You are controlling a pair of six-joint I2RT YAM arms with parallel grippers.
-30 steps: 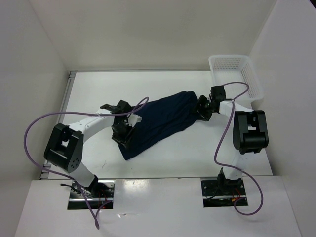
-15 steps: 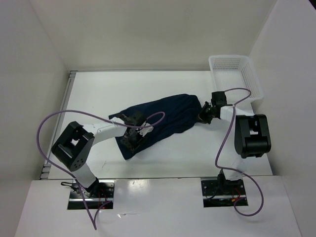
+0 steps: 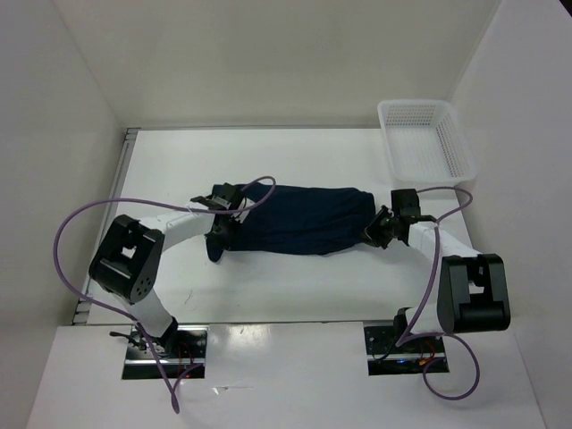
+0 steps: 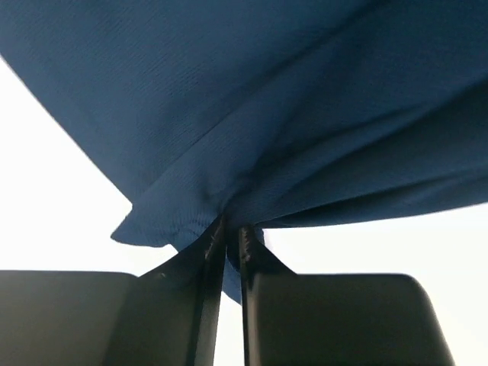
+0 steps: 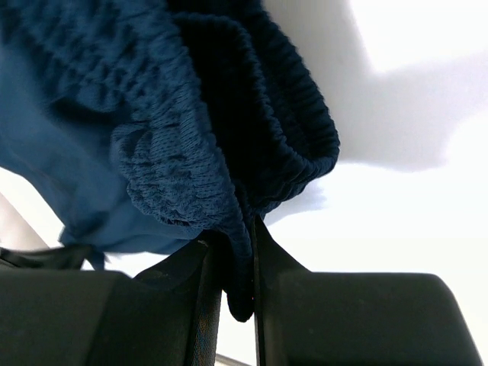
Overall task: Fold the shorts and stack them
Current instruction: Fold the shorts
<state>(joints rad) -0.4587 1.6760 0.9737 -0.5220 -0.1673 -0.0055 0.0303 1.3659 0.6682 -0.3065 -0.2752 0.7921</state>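
Dark navy shorts (image 3: 299, 219) held stretched left to right across middle of white table (image 3: 295, 161), close to white mesh basket (image 3: 424, 138) at far right; left gripper (image 4: 226, 229) pinched tight on thin seamed edge; right gripper (image 5: 232, 248) clamped on bunched, ribbed elastic waistband; risk: soft smooth fabric slips from shallow left pinch under tension; loose corner droops; fold goes crooked.

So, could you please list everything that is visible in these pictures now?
shorts: one, dark navy, stretched across the table's middle between both arms
basket: one, white mesh, far right corner of the table
table: one, white, under everything
cables: two, purple, one along each arm
left arm: one, white and black, jaws shut on the shorts' left end
right arm: one, white and black, jaws shut on the waistband end
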